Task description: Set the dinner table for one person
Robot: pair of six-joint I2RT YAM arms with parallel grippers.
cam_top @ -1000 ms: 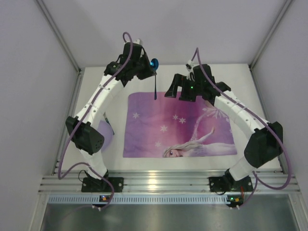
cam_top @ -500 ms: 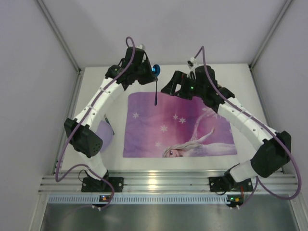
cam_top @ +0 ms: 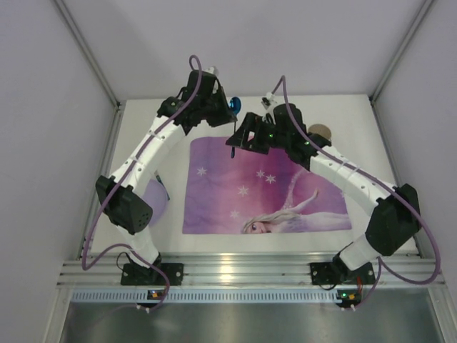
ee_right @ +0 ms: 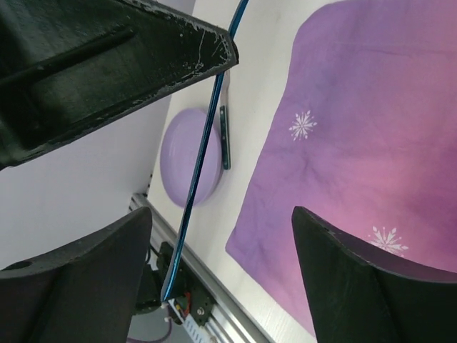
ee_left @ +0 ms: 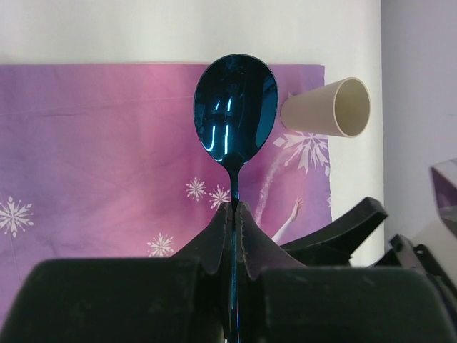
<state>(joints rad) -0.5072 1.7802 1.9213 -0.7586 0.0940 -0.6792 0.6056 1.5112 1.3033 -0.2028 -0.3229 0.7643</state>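
Left gripper (ee_left: 234, 209) clamps a blue spoon (ee_left: 235, 107) at the neck, its bowl past the fingertips. Overhead, the handle points toward the near rail, its end above the purple placemat. Right gripper (ee_right: 221, 211), jaws apart, straddles the handle. The left wrist view shows the cup (ee_left: 328, 107) lying on its side beside the placemat (ee_left: 107, 143). The right arm has swung left since a second ago.

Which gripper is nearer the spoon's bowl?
Left. The left gripper is shut on the blue spoon at its neck, right below the bowl. The right gripper is open, its fingers either side of the handle's lower end, farther from the bowl.
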